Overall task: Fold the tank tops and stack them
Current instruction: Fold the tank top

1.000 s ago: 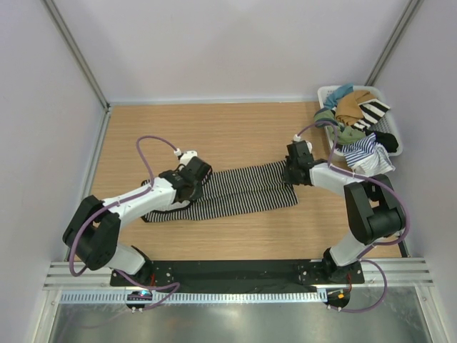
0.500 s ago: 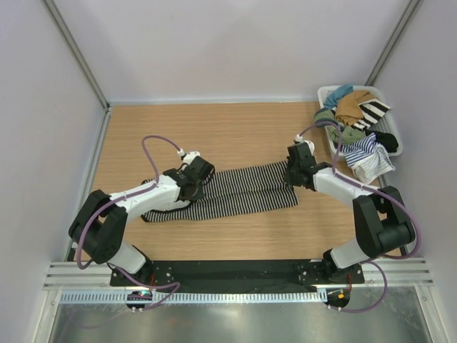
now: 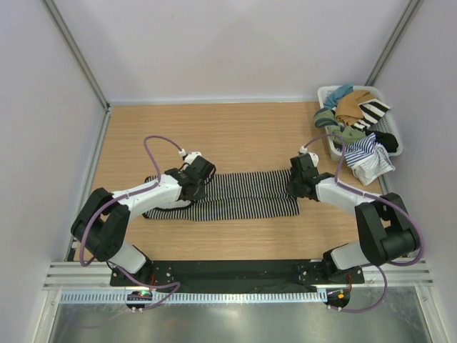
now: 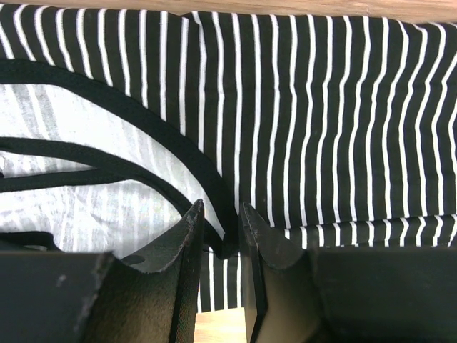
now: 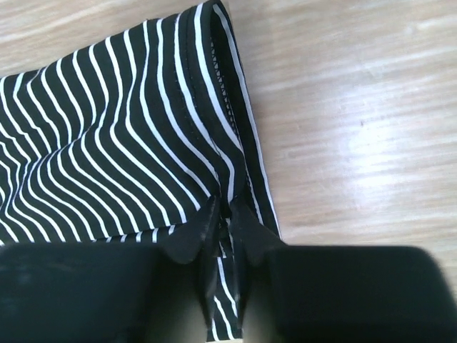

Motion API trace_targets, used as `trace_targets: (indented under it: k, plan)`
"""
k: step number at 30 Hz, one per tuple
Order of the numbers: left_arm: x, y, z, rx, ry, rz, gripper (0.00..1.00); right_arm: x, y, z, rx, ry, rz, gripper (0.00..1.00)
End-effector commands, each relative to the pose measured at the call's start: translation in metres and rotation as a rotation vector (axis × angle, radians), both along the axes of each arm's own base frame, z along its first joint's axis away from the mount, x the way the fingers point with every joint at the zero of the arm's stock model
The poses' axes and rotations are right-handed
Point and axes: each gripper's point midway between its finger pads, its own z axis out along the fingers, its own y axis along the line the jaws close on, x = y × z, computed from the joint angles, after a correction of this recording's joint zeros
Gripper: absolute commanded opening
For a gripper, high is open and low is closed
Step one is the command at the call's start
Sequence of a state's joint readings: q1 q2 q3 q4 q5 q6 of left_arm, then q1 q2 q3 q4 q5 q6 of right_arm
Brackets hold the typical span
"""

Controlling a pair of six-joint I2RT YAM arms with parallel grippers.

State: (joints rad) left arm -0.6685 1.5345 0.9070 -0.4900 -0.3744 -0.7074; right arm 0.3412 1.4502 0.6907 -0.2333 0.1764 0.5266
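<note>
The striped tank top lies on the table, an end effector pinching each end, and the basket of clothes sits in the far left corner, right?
No. The top external view shows the basket in the far right corner. The tank top is pinched as you say.

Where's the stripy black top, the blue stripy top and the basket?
Fine black-and-white striped tank top (image 3: 244,194): overhead view, its middle.
Blue-and-white striped tank top (image 3: 359,148): overhead view, striped fold.
White plastic basket (image 3: 323,91): overhead view, left rim.
</note>
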Motion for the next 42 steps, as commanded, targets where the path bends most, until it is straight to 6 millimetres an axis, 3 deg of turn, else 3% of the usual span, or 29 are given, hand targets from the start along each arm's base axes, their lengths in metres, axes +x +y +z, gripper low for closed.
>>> trace_targets:
  k: [1, 4, 6, 9, 13, 16, 20, 21, 22, 23, 24, 28, 29, 32, 36, 42]
  plan:
    - [0.014, -0.003, 0.018, -0.015, -0.06, 0.022, 0.27, -0.003, -0.004, 0.007, 0.003, -0.039, -0.024, 0.22]
    - [0.02, 0.003, 0.026, 0.028, -0.076, 0.031, 0.27, 0.0, -0.002, 0.016, 0.004, -0.057, -0.012, 0.18]
    - [0.02, 0.009, 0.03, 0.045, -0.071, 0.044, 0.27, 0.003, 0.0, 0.02, 0.012, -0.062, -0.005, 0.01]
    - [0.015, 0.017, 0.029, -0.002, -0.052, 0.098, 0.26, 0.003, 0.0, 0.021, 0.011, -0.058, -0.008, 0.01]
    - [0.003, 0.027, 0.042, -0.08, -0.106, 0.191, 0.39, 0.002, -0.001, 0.02, 0.008, -0.055, -0.014, 0.01]
    - [-0.007, 0.046, 0.052, -0.095, -0.154, 0.273, 0.4, 0.003, -0.001, 0.02, 0.008, -0.058, -0.013, 0.01]
    - [-0.026, 0.082, 0.047, -0.166, -0.139, 0.483, 0.41, 0.003, -0.001, 0.02, 0.005, -0.06, -0.016, 0.01]
    - [-0.028, 0.095, 0.047, -0.183, -0.138, 0.549, 0.49, 0.002, -0.001, 0.02, 0.007, -0.056, -0.012, 0.01]
    - [-0.034, 0.101, 0.045, -0.193, -0.13, 0.582, 0.82, 0.002, 0.0, 0.019, 0.01, -0.055, -0.011, 0.01]
    - [-0.041, 0.106, 0.046, -0.239, -0.15, 0.642, 0.91, 0.003, 0.001, 0.019, 0.014, -0.057, -0.009, 0.01]
    - [-0.044, 0.11, 0.046, -0.259, -0.159, 0.671, 0.93, 0.003, 0.0, 0.019, 0.012, -0.059, -0.009, 0.01]
    - [-0.058, 0.115, 0.046, -0.415, -0.221, 0.818, 0.93, 0.003, 0.001, 0.017, 0.013, -0.054, -0.007, 0.01]
    - [-0.063, 0.116, 0.038, -0.426, -0.219, 0.837, 0.92, 0.002, 0.001, 0.016, 0.013, -0.049, -0.006, 0.01]
    - [-0.066, 0.119, 0.034, -0.483, -0.253, 0.889, 0.91, 0.002, 0.001, 0.015, 0.012, -0.042, -0.012, 0.01]
    - [-0.066, 0.121, 0.016, -0.461, -0.222, 0.938, 0.93, 0.001, 0.001, 0.017, 0.017, -0.042, -0.016, 0.01]
    - [-0.051, 0.122, -0.009, -0.456, -0.21, 0.977, 0.95, -0.003, 0.006, 0.019, 0.052, -0.037, -0.005, 0.01]
